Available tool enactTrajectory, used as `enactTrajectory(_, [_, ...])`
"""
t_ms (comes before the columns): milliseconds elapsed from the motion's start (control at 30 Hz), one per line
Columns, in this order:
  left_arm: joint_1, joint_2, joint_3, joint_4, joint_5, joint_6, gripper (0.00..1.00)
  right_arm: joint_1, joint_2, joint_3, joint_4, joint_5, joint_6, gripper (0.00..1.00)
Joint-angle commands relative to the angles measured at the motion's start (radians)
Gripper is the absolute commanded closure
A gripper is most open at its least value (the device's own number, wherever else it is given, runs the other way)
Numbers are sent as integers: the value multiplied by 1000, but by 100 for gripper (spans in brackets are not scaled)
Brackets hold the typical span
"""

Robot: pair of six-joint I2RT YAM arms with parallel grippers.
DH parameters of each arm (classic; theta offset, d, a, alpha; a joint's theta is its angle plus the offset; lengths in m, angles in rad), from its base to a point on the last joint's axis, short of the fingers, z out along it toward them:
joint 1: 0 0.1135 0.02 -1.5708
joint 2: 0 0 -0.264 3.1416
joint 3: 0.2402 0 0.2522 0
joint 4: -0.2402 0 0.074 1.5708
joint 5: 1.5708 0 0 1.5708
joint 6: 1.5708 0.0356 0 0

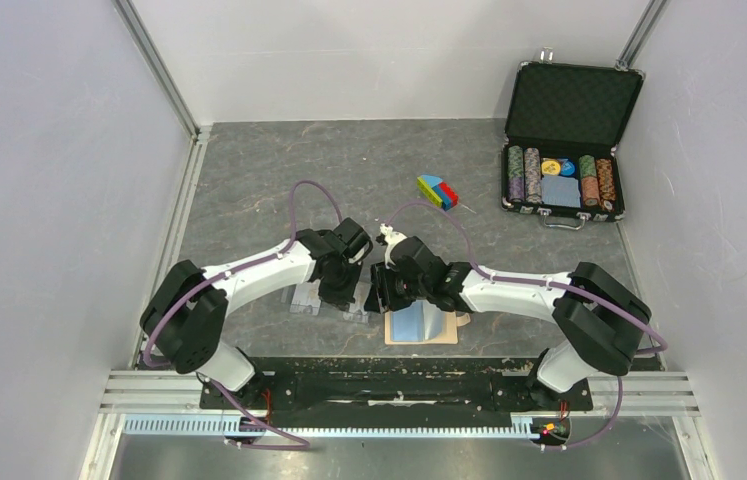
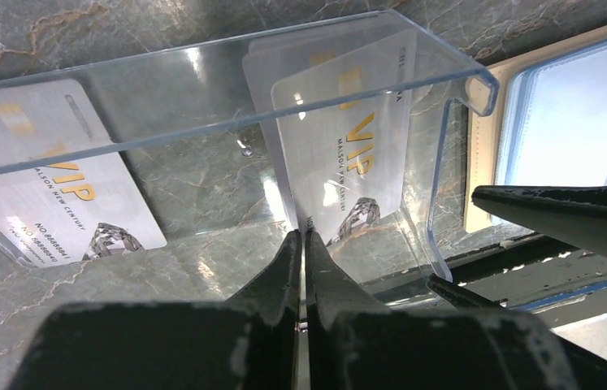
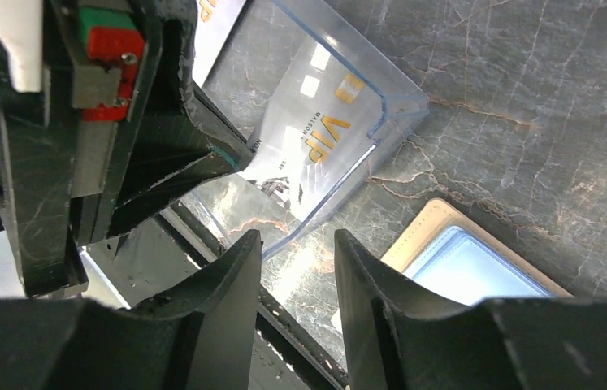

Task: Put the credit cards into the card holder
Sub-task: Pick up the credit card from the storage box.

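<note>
One pale grey credit card [image 2: 340, 162] with gold VIP lettering stands tilted inside a clear plastic tray [image 2: 202, 89]. My left gripper [image 2: 301, 233] is shut on that card's lower corner, and the same pinch shows in the right wrist view at the card [image 3: 308, 146]. A second credit card [image 2: 64, 195] leans inside the tray, on its left side. The card holder [image 1: 421, 325] lies open, tan with light blue panels [image 3: 470, 260], just right of the tray. My right gripper [image 3: 293, 244] is open, its fingertips straddling the tray's near corner [image 3: 381, 101].
An open black poker-chip case [image 1: 564, 150] stands at the back right. A small stack of coloured blocks [image 1: 437, 191] lies mid-table. Both grippers [image 1: 344, 295] [image 1: 379, 290] sit close together near the table's front edge, above the black rail [image 1: 379, 385].
</note>
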Motion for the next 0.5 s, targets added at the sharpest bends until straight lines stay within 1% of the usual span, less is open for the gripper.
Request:
enactTrajectory(0, [-7,-19,37,37,33,-33,98,-9,0,-17,39,-3,1,60])
enactTrajectory(167, [-7,-75,16,103,97,-60,98,-12,-8,-20,39,-5,0,62])
enactTrajectory(300, [-7,-113,0,142,123,-80,97,-14,-13,-23,39,-5,2,62])
enactTrajectory(400, [-7,-122,-13,162,130,-89,91,-15,-13,-24,39,-6,2,62])
enactTrajectory(467, [-7,-101,-17,162,132,-88,90,-16,-13,-25,39,-5,1,62])
